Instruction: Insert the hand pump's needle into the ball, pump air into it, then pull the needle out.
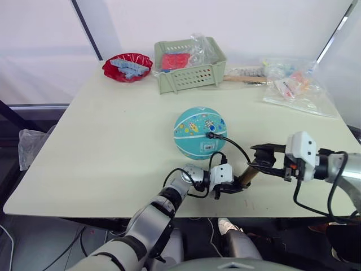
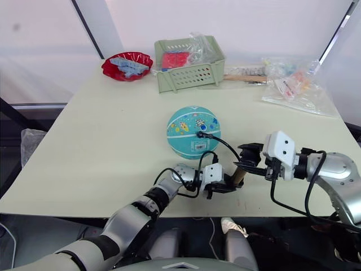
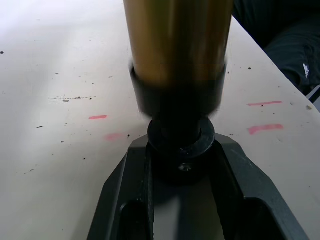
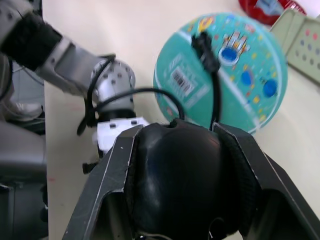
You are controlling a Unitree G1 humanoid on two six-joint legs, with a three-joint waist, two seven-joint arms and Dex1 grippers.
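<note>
Left eye view: ball (image 1: 199,132) sits mid-desk, white barcode label (image 1: 209,147) facing me, print too small to read. Needle fitting (image 1: 211,135) is stuck in the ball's top, black hose (image 1: 237,145) running back to the pump (image 1: 246,175), which lies tilted near the desk's front edge. My left gripper (image 1: 230,188) clamps the pump's lower black cap; my right gripper (image 1: 261,158) is closed on its black handle. Green basket (image 1: 190,77) and red bowl (image 1: 127,67) sit at the far edge, plastic bags (image 1: 294,84) at the far right corner.
</note>
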